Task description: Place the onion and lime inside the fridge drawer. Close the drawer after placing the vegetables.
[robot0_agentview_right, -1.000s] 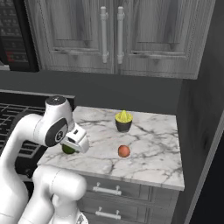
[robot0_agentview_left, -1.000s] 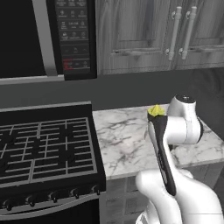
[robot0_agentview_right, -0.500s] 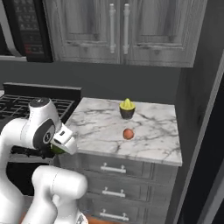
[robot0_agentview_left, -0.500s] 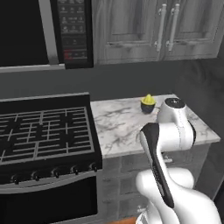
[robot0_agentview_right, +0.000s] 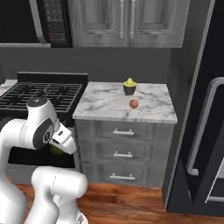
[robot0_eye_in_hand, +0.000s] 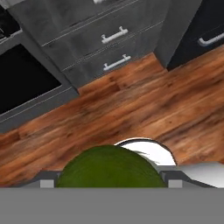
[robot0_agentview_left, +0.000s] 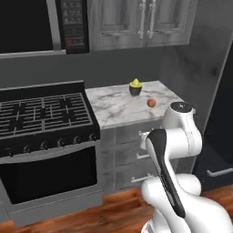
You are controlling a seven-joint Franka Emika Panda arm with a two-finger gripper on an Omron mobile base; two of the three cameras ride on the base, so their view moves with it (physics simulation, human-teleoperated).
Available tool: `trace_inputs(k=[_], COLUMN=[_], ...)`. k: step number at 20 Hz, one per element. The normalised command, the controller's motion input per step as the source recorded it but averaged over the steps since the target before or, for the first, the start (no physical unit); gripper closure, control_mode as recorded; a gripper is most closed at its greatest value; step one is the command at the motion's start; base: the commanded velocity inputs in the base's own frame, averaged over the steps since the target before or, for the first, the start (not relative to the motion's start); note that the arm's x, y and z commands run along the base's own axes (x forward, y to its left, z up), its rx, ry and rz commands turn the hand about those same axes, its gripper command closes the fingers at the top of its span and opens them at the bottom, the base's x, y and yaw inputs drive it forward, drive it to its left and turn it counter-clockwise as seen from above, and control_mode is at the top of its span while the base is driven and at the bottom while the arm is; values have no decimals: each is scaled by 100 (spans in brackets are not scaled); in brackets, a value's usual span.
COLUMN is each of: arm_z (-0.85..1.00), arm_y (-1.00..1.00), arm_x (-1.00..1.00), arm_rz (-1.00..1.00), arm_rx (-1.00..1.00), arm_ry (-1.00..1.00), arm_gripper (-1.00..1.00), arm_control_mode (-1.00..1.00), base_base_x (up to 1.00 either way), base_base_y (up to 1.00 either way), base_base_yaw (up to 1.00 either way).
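Note:
The lime [robot0_eye_in_hand: 109, 168] is a dark green ball held between my two fingertips [robot0_eye_in_hand: 48, 179], high over the wooden floor. In the right base view my gripper [robot0_agentview_right: 59, 146] hangs in front of the stove, shut on the lime [robot0_agentview_right: 54, 149]. The onion [robot0_agentview_left: 151, 103], a small reddish-orange ball, lies on the marble counter [robot0_agentview_left: 118, 107], well away from the gripper; the right base view has the onion [robot0_agentview_right: 133, 103] near the counter's middle. The light grey fridge drawer is out of view.
A yellow-green pointed thing in a dark cup [robot0_agentview_right: 129, 86] stands behind the onion. The black stove [robot0_agentview_left: 41, 113] is left of the counter, with grey cabinet drawers [robot0_agentview_right: 124, 153] below it. A dark fridge door with a silver handle [robot0_agentview_right: 205, 131] stands at the right. Wooden floor [robot0_eye_in_hand: 131, 109] lies below.
The base has backed away from the counter, so both base views shifted and the counter looks farther off. The lime stays in the gripper, at about the same height; the onion has not moved.

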Motion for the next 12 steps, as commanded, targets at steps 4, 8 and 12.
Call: trace_inputs(k=[4,8,12], arm_z=[0,0,0], arm_y=[0,0,0], arm_x=[0,0,0], arm_rz=[0,0,0], arm_rx=[0,0,0], arm_ry=[0,0,0], arm_gripper=[100,100,100], arm_control_mode=[100,100,100], base_base_x=[-100,-76,-16], base_base_y=[-19,-36,-91], base_base_yaw=[-49,-57,-50])
